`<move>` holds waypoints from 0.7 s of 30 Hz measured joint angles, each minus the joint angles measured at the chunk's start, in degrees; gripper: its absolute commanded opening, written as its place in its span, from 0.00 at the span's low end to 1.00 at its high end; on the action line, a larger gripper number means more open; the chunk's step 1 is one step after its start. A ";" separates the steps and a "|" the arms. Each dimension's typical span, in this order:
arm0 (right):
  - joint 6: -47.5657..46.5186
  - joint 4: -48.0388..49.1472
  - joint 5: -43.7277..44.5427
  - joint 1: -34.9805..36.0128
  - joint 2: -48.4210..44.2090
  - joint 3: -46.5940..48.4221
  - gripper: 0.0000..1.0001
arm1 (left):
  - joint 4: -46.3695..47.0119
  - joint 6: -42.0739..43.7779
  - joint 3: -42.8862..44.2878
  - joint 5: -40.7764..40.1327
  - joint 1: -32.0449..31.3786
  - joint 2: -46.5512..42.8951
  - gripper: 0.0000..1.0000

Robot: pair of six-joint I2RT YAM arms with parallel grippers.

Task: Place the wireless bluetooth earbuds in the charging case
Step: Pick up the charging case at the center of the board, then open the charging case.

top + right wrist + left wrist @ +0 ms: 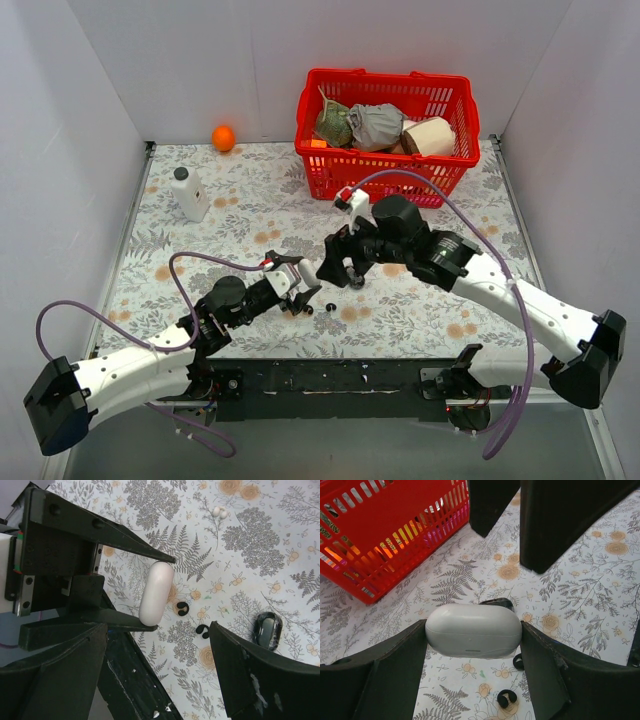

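My left gripper (473, 650) is shut on the closed white charging case (473, 630), which it holds by its two ends well above the flowered table. From the right wrist, the case (156, 594) shows edge-on between the left fingers. Two tiny black earbuds (183, 608) (202, 630) lie on the cloth just beside it; in the left wrist view one earbud (506, 698) lies under the case and the other (518, 661) by the right finger. My right gripper (340, 268) hovers open over them, holding nothing.
A black oval pebble-shaped case (267, 631) lies right of the earbuds. Small white bits (219, 512) lie farther off. A red basket (385, 165) with crumpled items stands at the back; an orange ball (223, 137) and a white bottle (189, 193) are at back left.
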 measured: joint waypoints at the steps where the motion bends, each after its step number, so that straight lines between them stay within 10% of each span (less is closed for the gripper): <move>1: 0.00 0.13 0.20 0.66 1.07 0.20 0.89 | 0.07 0.00 0.00 0.02 0.00 0.11 0.00; 21: 1.51 0.24 7.23 2.82 9.42 2.69 0.86 | 0.85 -1.36 0.22 0.46 0.02 -0.61 0.00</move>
